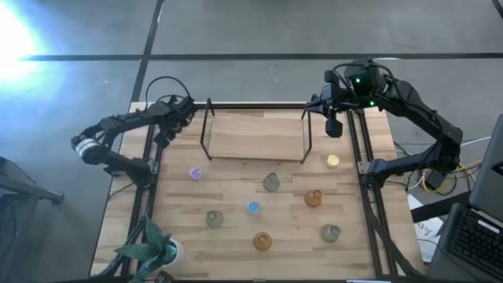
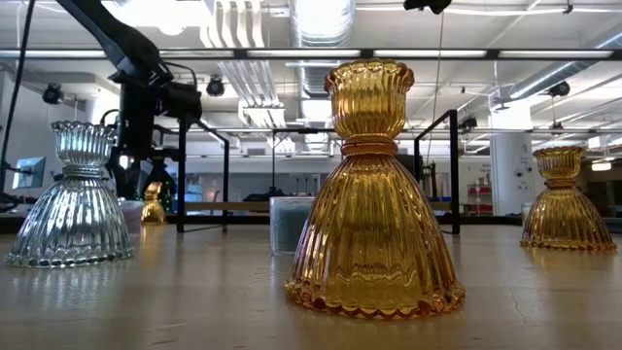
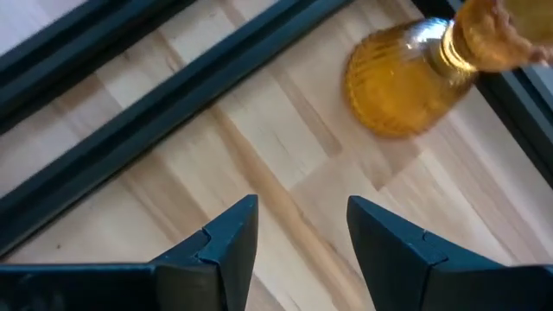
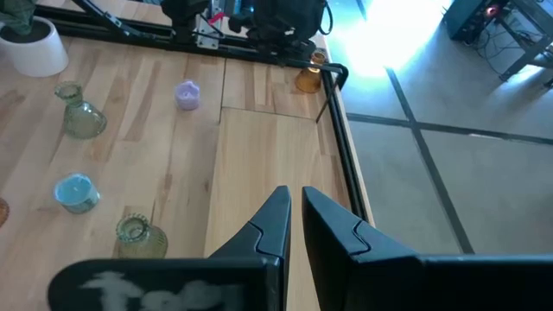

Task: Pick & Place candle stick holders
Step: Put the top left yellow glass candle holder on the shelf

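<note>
The left gripper hovers over the wooden table near its far left corner, beside the black frame rail. Its fingers are spread apart and hold nothing. An amber candle holder stands on the table just ahead of those fingers, apart from them.

The right gripper hangs above the far right end of the raised wooden shelf. Its fingers are pressed together and empty.

The other candle holders stand loose on the table in front of the shelf:
- purple holder, toward the left;
- yellow holder, beside the right rail;
- grey-green holder, near the middle;
- blue holder;
- two amber holders and;
- two more grey-green holders and.

A potted plant occupies the near left corner.
</note>
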Robot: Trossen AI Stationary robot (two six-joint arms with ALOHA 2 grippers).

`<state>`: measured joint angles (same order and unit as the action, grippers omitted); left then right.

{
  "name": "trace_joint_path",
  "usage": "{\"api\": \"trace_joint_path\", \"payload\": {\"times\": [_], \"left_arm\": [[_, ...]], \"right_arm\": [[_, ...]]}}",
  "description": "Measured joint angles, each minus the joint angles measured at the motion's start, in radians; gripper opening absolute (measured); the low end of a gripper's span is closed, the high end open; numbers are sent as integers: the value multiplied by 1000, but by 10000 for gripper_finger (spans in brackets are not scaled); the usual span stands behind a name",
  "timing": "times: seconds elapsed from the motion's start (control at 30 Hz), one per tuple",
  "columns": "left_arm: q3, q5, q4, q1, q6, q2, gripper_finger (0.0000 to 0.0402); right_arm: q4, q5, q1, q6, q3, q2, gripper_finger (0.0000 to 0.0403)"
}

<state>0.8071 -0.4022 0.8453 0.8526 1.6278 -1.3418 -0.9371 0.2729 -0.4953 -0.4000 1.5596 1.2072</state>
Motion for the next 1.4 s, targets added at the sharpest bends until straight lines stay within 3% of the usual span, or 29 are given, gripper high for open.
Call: {"api": "trace_joint_path", "payload": {"times": [0.37, 0.87, 1.4], "left_arm": [[5, 22, -200, 120, -140, -22, 183], [88, 33, -224, 145, -279, -131, 183], [117, -59, -241, 145, -427, -162, 183]], "right_arm": [[9, 0, 0, 0, -12, 0, 27], [10, -2, 0, -3, -12, 0, 27], [17, -2, 0, -4, -18, 0, 27]]}}
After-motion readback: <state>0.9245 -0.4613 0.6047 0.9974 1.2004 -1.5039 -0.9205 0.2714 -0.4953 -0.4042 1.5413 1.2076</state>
